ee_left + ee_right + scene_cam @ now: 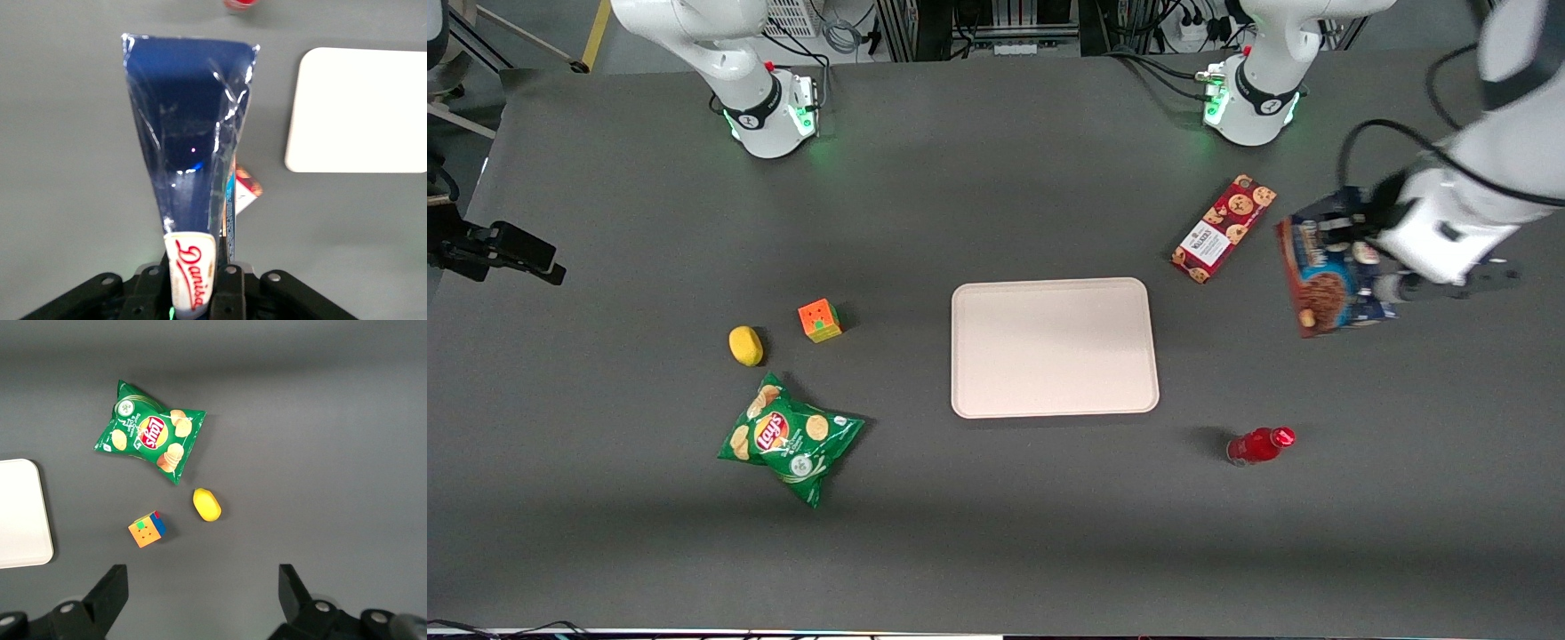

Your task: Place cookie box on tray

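The cookie box (1327, 283) is a dark blue carton with a brown cookie picture. It hangs tilted above the table toward the working arm's end, apart from the tray. My left gripper (1348, 235) is shut on its upper end. In the left wrist view the glossy blue box (190, 127) runs out from between my gripper's (194, 288) jaws, with the white oval logo pinched there. The cream-white tray (1054, 347) lies flat mid-table with nothing on it, and it also shows in the wrist view (360, 110).
A longer red cookie box (1224, 228) lies between the tray and the held box, farther from the front camera. A red bottle (1259, 444) lies nearer the camera. A chips bag (787, 438), a lemon (745, 345) and a colour cube (820, 320) sit toward the parked arm's end.
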